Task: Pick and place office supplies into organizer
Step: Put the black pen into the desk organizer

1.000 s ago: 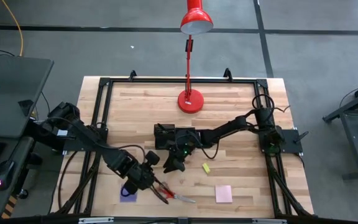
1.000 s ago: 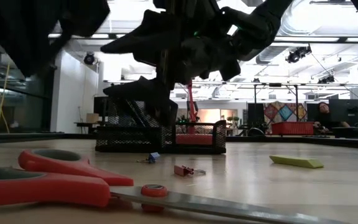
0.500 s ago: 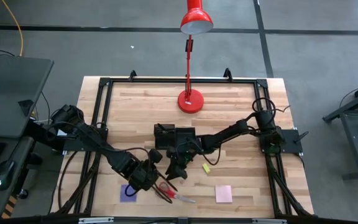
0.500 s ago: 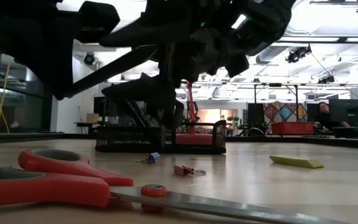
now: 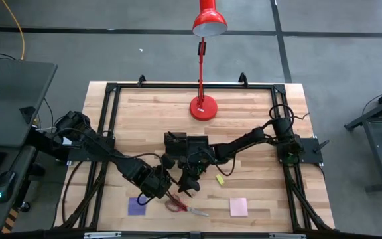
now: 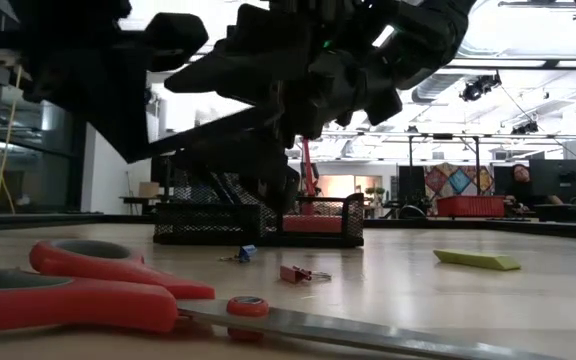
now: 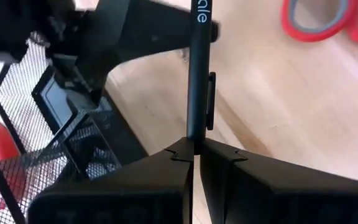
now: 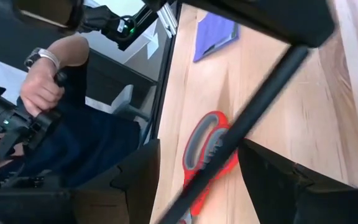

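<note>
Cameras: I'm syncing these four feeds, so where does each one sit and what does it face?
High: overhead, straight down; both arms, red-handled scissors.
Low: table height, facing the black mesh organizer; arms overhead.
Left wrist: on the left arm; shut left tool pinching a thin black pen.
Right wrist: on the right arm; open right tool around that pen.
Shared: all show the scissors.

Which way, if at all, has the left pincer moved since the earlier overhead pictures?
Yes. The left pincer, shut on a black pen, has moved from near the purple pad toward the organizer.
</note>
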Robot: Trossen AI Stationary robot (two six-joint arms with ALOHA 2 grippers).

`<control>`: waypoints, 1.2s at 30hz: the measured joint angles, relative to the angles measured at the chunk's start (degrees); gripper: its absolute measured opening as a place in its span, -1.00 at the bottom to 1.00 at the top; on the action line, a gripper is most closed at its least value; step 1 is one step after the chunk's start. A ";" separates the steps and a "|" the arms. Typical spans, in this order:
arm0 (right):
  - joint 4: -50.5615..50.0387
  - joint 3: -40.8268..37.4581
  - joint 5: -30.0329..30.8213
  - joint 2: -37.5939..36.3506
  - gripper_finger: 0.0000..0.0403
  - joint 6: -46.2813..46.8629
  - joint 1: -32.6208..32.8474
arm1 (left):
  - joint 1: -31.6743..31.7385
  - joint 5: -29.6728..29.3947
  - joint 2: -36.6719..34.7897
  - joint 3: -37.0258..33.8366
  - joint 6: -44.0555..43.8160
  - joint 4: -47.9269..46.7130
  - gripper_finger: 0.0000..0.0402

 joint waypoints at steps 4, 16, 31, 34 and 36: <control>-0.01 0.00 0.09 0.00 0.04 -0.95 0.17 | 0.61 1.79 0.00 0.00 0.80 1.57 -1.00; -0.40 -0.01 -3.46 0.00 0.01 -0.92 0.15 | 0.85 1.72 0.00 0.00 2.78 2.39 -1.00; -1.71 -0.20 -2.27 0.16 -0.64 -2.01 0.15 | 0.76 2.69 -0.15 0.00 4.64 5.17 -1.00; -2.09 -0.22 -1.89 0.20 -0.71 -2.41 0.15 | 0.72 2.67 -0.16 0.00 4.63 5.29 -1.00; -2.92 -0.23 -1.01 0.20 -0.76 -3.33 0.15 | 0.72 2.74 -0.17 0.02 4.48 5.54 -1.00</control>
